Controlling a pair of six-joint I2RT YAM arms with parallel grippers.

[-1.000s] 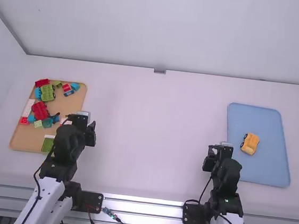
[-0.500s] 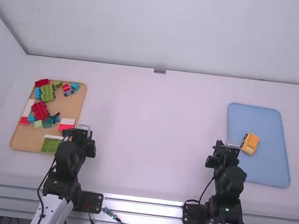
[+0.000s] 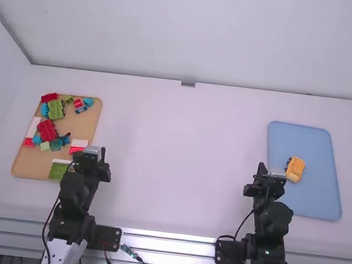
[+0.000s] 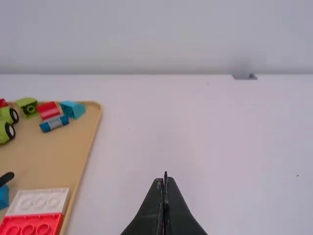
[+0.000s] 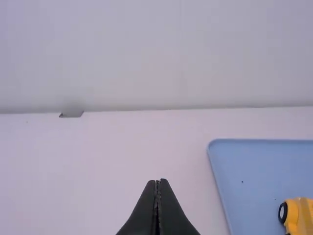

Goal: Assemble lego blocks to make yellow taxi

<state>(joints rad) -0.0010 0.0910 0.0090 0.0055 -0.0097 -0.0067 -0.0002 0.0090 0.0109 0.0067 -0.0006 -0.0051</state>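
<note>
- Left gripper [image 3: 92,159]: fingers together.
- Right gripper [image 3: 270,180]: fingers together too.
- Yellow car [image 3: 295,168]: just right of the right gripper, on the blue tray [image 3: 321,192].
- Coloured blocks [image 3: 55,109]: left of and beyond the left gripper, on the tan tray [image 3: 79,123].
- White counter [image 3: 179,164]: between both grippers.
</note>
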